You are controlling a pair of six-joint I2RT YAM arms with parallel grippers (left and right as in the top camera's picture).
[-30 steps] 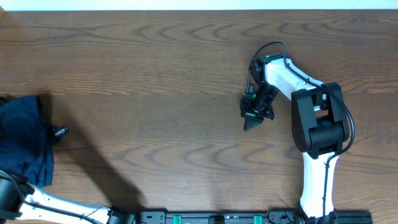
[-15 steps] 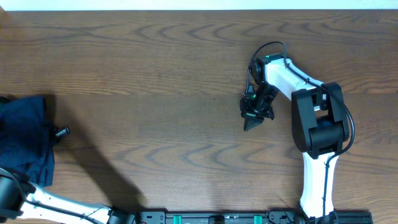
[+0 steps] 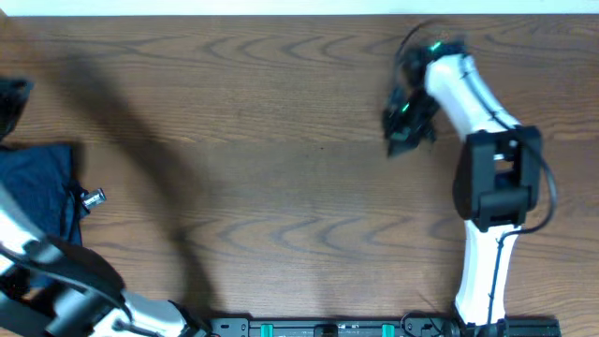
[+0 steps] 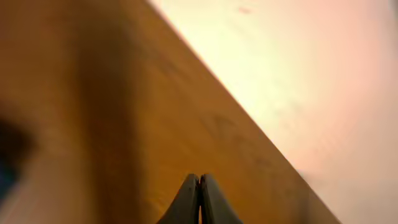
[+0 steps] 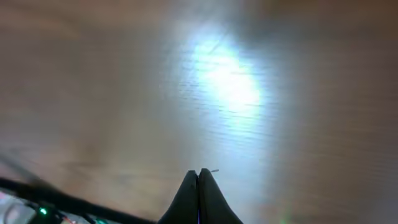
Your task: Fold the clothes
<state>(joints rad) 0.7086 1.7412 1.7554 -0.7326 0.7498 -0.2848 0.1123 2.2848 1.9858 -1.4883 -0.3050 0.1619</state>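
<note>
A: 2 questions: how do the jaws stand, and where are the clothes (image 3: 37, 201)?
B: Pressed together on both the left gripper (image 4: 199, 186) and the right gripper (image 5: 198, 182). The clothes lie at the left edge of the wooden table (image 3: 281, 140).

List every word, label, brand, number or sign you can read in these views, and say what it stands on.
No text can be read in any view.
Navy garment: plain cloth, no print or tag showing.
Base strip at the near edge: green and black fittings, no legible lettering.
Right arm: motion-blurred, only green lights show, no markings.
Both wrist views: blurred wooden table, nothing written.
</note>
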